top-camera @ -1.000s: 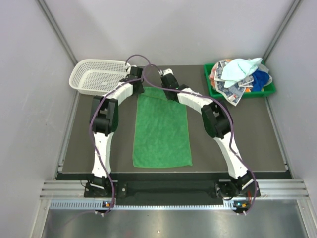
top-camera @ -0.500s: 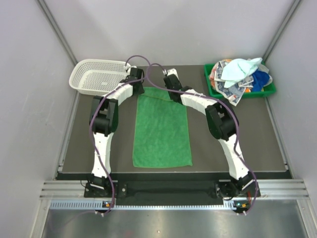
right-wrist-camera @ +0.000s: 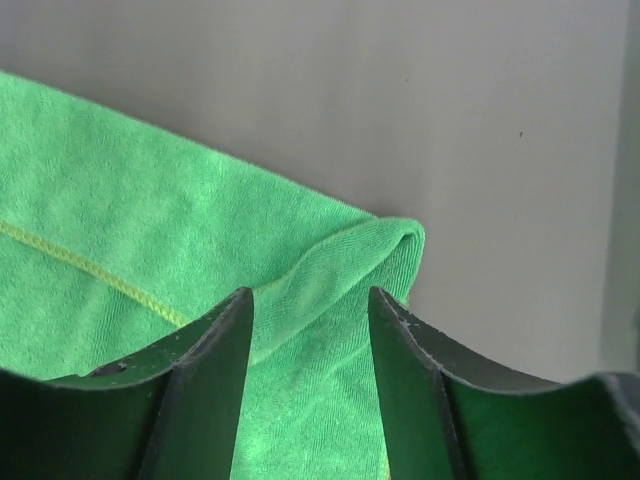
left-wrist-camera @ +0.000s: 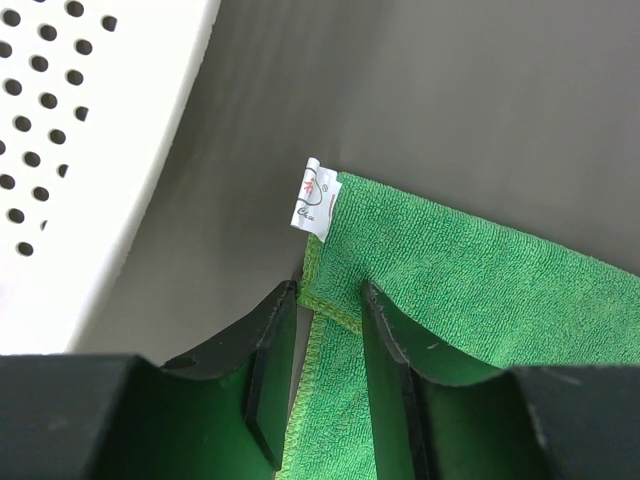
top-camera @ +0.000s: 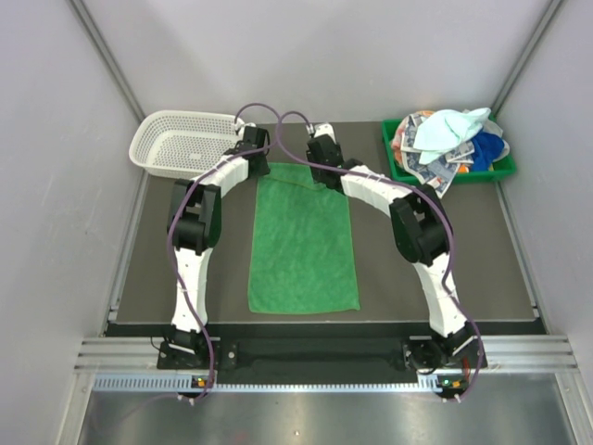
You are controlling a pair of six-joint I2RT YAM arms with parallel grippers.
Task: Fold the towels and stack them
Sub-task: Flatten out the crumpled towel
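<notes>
Raised a little since a second ago, the right gripper (right-wrist-camera: 310,300) stands with its fingers (right-wrist-camera: 210,370) spread either side of a raised crease at the far right corner of the bright green towel (top-camera: 304,241); the left arm has not moved. The left gripper (left-wrist-camera: 328,295) straddles the far left corner, fingers (left-wrist-camera: 270,370) apart, the hem between them and not visibly clamped. The towel lies flat in the middle of the table (top-camera: 445,269), its length running away from the arms. The first fold appears to be in preparation: both grippers must next close on their corners and carry the far edge toward the near one. Only the left wrist view shows the white label (left-wrist-camera: 315,195) at the corner. Only the overhead view shows the remaining towels (top-camera: 449,139) heaped on the green tray (top-camera: 484,173) at far right; the white basket (top-camera: 148,153) at far left shows in the left wrist view too.
</notes>
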